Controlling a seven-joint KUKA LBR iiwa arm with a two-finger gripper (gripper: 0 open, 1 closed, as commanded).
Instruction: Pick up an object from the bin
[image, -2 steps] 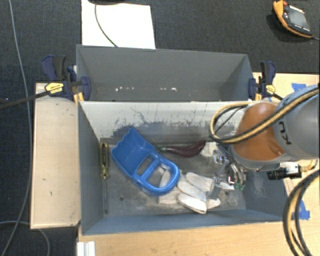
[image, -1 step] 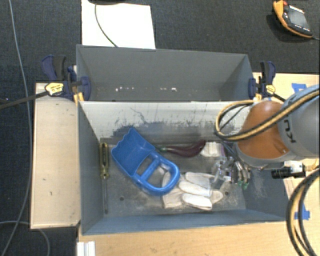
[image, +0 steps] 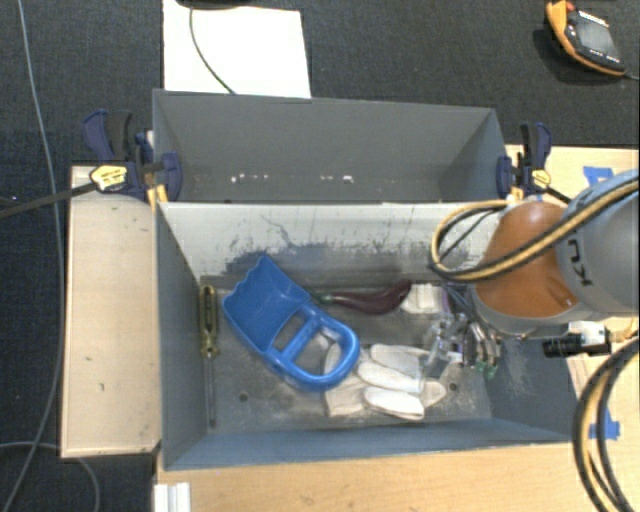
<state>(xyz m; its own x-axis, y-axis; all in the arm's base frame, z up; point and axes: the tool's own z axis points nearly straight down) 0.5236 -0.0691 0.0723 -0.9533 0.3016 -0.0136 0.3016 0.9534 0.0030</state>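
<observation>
My gripper (image: 444, 350) is low in the right part of the bin, under the orange cover. It hangs right at the right end of a cluster of white rounded pieces (image: 392, 375) on the bin floor. I cannot see whether anything is between its tips. A small white thing (image: 424, 297) lies just behind it by the back wall. A dark maroon curved thing (image: 365, 298) lies left of that.
A big blue plastic scoop (image: 285, 320) with a looped handle takes up the bin's left middle. A thin olive stick (image: 208, 320) lies along the left wall. A beige flat piece (image: 343, 401) sits under the white pieces near the front wall.
</observation>
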